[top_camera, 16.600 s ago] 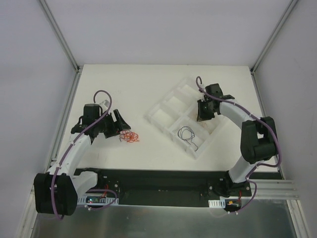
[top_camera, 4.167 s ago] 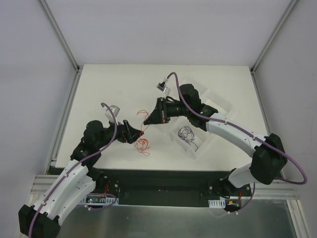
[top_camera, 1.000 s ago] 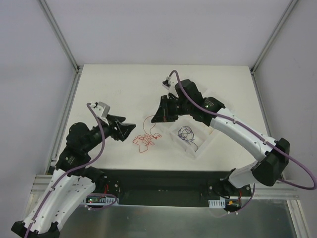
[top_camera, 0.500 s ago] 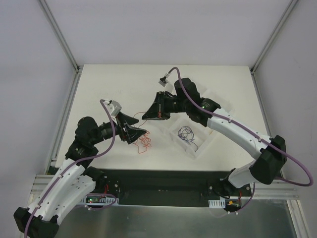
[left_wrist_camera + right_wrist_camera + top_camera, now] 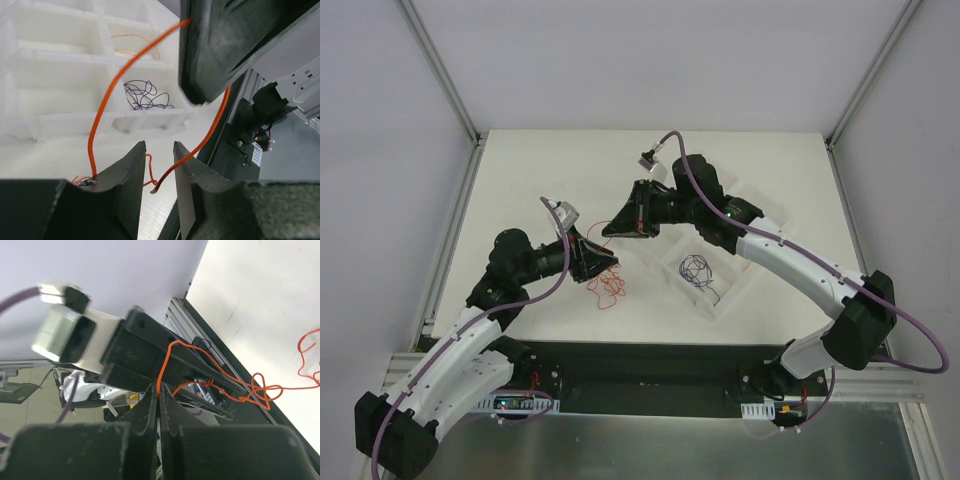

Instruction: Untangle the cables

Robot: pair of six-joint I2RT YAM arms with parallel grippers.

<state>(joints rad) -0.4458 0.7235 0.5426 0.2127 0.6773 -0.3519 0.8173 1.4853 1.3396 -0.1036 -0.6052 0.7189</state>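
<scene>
The red-orange cables (image 5: 608,288) lie as a loose curly bunch on the white table. My right gripper (image 5: 608,231) is shut on one orange strand (image 5: 161,371) and holds it up above the bunch. My left gripper (image 5: 610,262) is open just below it. In the left wrist view the strand's free end (image 5: 156,187) hangs between the open fingers (image 5: 131,167) without being pinched. A dark blue cable (image 5: 697,268) lies in a tray compartment, and a tan cable (image 5: 139,42) lies in another.
The white compartment tray (image 5: 721,300) sits tilted right of the bunch, under my right arm. The black base rail (image 5: 650,365) runs along the near table edge. Metal frame posts (image 5: 445,75) rise at both back corners.
My left gripper has swung right and forward, up to the lifted strand and under the right gripper. My right gripper has moved far left and up, now holding the strand. The bunch has slid a little.
</scene>
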